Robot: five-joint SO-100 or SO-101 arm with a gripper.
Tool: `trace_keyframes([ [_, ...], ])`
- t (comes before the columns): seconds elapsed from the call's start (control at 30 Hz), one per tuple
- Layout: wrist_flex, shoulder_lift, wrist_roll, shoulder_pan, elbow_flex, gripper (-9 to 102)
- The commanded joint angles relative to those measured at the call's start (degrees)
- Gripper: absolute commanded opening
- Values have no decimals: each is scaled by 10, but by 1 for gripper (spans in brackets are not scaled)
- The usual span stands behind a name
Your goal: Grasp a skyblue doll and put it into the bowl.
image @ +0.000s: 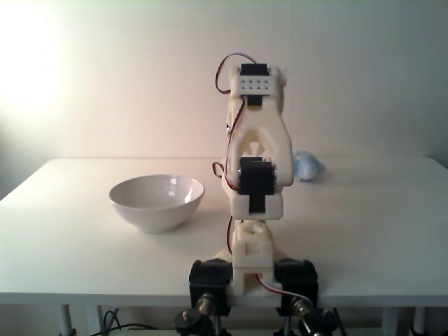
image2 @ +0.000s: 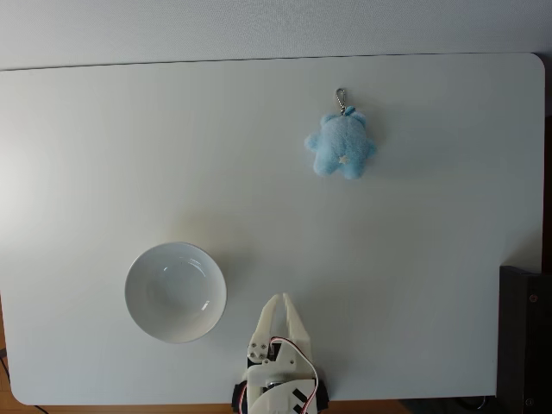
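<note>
The skyblue doll [image2: 341,147] lies flat on the white table toward the far right, a metal clasp at its top end. From the front, the skyblue doll [image: 309,166] peeks out just right of the arm. The bowl [image2: 176,293] is white and empty, standing near the front edge left of the arm's base; in the front fixed view the bowl [image: 157,206] sits left of the arm. My gripper [image2: 280,299] is folded back over the base, fingertips together and holding nothing. It is just right of the bowl and far from the doll.
The white table [image2: 414,276] has rounded corners and open surface between the arm and the doll. A dark box [image2: 523,336] stands off the table's right edge. Black clamps [image: 210,280] hold the arm's base to the front edge.
</note>
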Motion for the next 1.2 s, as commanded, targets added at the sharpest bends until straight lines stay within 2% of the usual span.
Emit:
trace_keyframes([
  [0.0, 2, -18, -4, 20, -41, 0],
  [0.27, -4, -185, -3, 44, -176, 0],
  [0.73, -5, -577, -3, 46, -559, 0],
  [1.17, -5, -842, -3, 108, -818, 0],
])
